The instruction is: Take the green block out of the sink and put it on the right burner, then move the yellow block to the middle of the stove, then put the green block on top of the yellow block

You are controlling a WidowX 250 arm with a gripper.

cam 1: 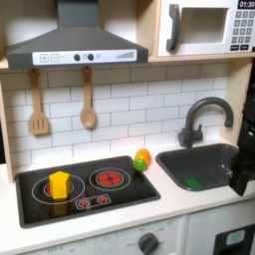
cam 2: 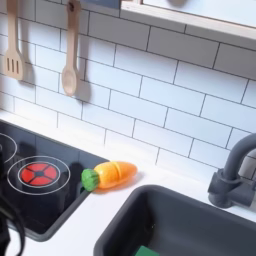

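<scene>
Reach for the green block (cam 1: 191, 183) in the sink (cam 1: 209, 161)

In the first exterior view my claw (cam 1: 242, 171) hangs at the sink's right edge. I cannot tell if it is spread or pinched. The green block lies near, at my nine o'clock

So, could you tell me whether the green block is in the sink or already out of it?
In. The green block lies on the floor of the sink in the first exterior view, near its front left corner.
</scene>
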